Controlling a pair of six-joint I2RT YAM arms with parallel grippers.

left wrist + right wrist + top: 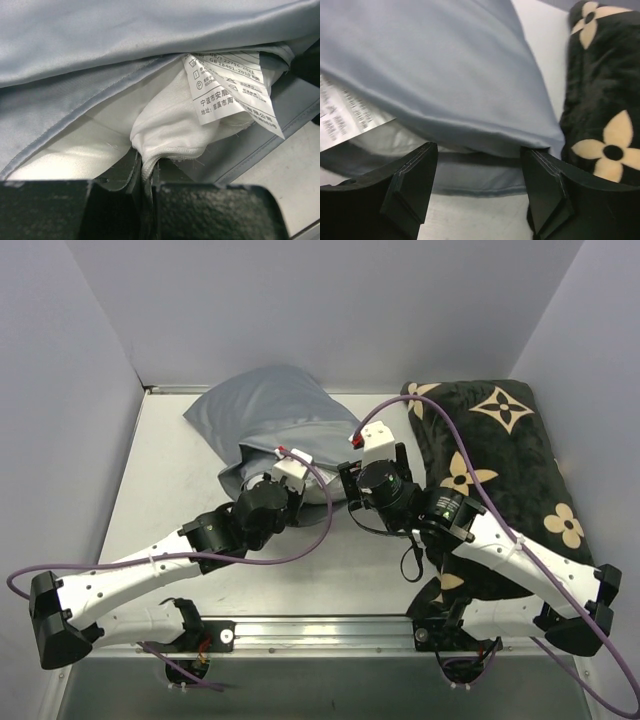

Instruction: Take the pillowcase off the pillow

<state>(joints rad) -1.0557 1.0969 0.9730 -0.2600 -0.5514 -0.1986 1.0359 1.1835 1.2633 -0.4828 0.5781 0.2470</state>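
Note:
The grey pillowcase point(265, 410) lies at the back middle of the table with the white pillow point(165, 120) inside it. Its open mouth faces the arms. My left gripper point(145, 172) is shut on a corner of the white pillow sticking out of the opening, by the printed white tag point(230, 90). In the top view the left gripper point(280, 465) sits at the case's mouth. My right gripper point(479, 172) is open, its fingers on either side of the pillowcase's lower hem point(480, 175), not closed on it. It shows in the top view point(365, 455) too.
A black plush cushion with tan flowers point(500, 470) lies along the right side, touching the right arm; it also shows in the right wrist view point(605, 100). Grey walls enclose the table on three sides. Purple cables loop over both arms.

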